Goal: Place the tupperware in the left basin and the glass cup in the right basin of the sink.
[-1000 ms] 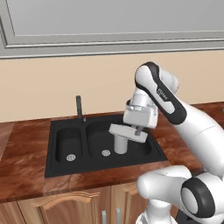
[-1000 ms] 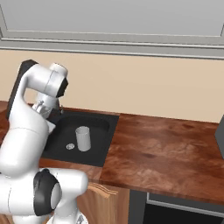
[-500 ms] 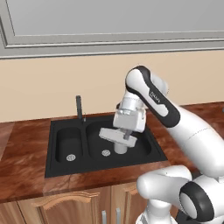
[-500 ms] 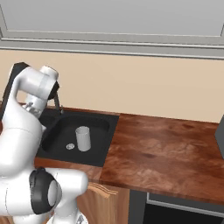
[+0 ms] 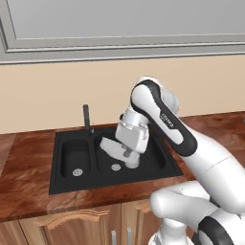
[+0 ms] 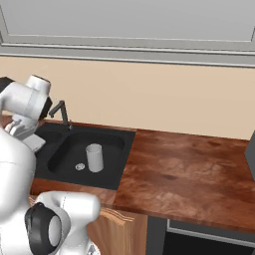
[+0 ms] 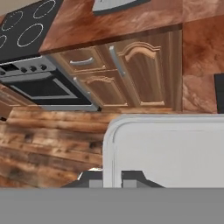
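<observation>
Sink (image 5: 60, 184) first, matte black, set in reddish-brown wooden desk (image 5: 28, 201). Over on the left of the left base view, left basin (image 5: 76, 158), narrow, round silver drain (image 5: 76, 172) at the bottom. Slim dark faucet (image 5: 87, 118) rising behind the divider. Next across, right basin (image 5: 158, 160), wider, own silver drain (image 5: 115, 167) showing. Above that wider compartment, near the divider, tupperware (image 5: 113, 147): flat, pale grey-white, tilted, hanging off the end effector (image 5: 128, 154) under the white arm (image 5: 162, 119). Held clear of the basin floor, not resting on anything.

Switching to the right base view: arm (image 6: 22, 104) at far left, faucet (image 6: 61, 112) just beside it. Glass cup (image 6: 94, 157) standing upright on the floor of the right basin (image 6: 112, 144), close to the drain (image 6: 79, 167), well apart from the arm. Brown wooden desk (image 6: 189, 174) stretching off to the right.

Hand view now: stove top (image 7: 22, 30) and oven front (image 7: 48, 87) at left, wooden cabinet doors (image 7: 140, 74) in the middle, plank floor (image 7: 43, 144) below. Tupperware (image 7: 175, 153) large across the lower right, rounded corner and rim plain to see. Fingertips (image 7: 131, 177) at the bottom edge, pressed close together, pinching the tupperware rim.
</observation>
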### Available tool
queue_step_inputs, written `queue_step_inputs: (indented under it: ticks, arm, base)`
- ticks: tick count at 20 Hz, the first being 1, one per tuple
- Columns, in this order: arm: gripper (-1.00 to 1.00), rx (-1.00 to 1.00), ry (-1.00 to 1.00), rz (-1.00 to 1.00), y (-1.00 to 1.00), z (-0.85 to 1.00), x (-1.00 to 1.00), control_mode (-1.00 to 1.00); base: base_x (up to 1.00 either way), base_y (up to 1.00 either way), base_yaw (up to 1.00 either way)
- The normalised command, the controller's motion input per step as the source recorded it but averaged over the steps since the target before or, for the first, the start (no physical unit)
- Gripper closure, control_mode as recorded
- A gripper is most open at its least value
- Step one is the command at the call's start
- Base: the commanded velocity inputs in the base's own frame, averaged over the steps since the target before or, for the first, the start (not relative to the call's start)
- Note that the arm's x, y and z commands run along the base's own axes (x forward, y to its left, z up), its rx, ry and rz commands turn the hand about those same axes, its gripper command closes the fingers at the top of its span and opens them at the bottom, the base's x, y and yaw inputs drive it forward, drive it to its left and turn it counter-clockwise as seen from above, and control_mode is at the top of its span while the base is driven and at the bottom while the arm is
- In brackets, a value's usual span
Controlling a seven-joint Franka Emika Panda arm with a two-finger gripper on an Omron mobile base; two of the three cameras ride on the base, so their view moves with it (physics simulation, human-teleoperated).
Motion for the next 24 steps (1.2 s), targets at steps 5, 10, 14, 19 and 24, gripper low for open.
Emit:
queue_step_inputs:
  ticks: [5, 10, 14, 19, 24]
  arm:
    - [1.0, 0.0, -0.01, -0.04, 0.25, -0.1, 0.03, -1.0]
    - [1.0, 0.0, 0.0, 0.0, 0.3, -0.11, 0.08, -1.0]
    - [1.0, 0.0, -0.01, 0.0, 0.35, -0.12, 0.08, -1.0]
    - [1.0, -0.01, -0.05, 0.0, 0.34, -0.13, 0.07, -1.0]
    - [1.0, -0.07, -0.02, -0.07, 0.23, -0.22, 0.19, -1.0]
  base:
    - [0.0, 0.0, 0.0]
    - [0.0, 0.0, 0.0]
    - [0.0, 0.0, 0.0]
    - [0.0, 0.0, 0.0]
    - [0.0, 0.0, 0.0]
